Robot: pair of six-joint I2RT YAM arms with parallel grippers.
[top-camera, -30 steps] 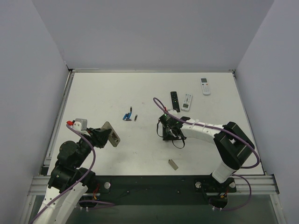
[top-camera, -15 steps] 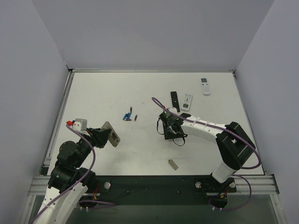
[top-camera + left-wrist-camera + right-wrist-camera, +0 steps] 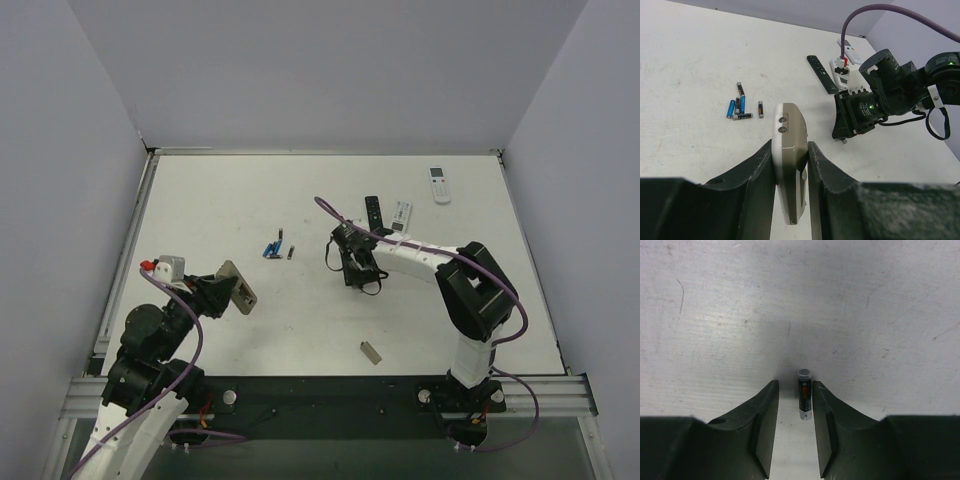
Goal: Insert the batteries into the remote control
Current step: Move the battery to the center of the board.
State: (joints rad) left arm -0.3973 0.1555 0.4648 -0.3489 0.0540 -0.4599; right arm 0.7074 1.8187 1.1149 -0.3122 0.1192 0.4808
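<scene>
Grips a grey-tan oblong plastic remote control (image 3: 790, 125) edge-on in the clenched left gripper (image 3: 790, 150), above the white table (image 3: 200, 200) near its left edge. Keeps the right gripper (image 3: 795, 385) part-open around one small dark cylindrical battery (image 3: 804, 395) — close against one finger, clear of the other. Shows loose blue and dark batteries (image 3: 739, 106) clustered mid-table.

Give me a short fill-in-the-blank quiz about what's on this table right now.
The left gripper is shut on the grey-backed ___.
Between the jaws of the right gripper sits a dark ___.
The slim black remote lies to the ___ of the loose batteries.
Missing words: remote control; battery; right.
</scene>
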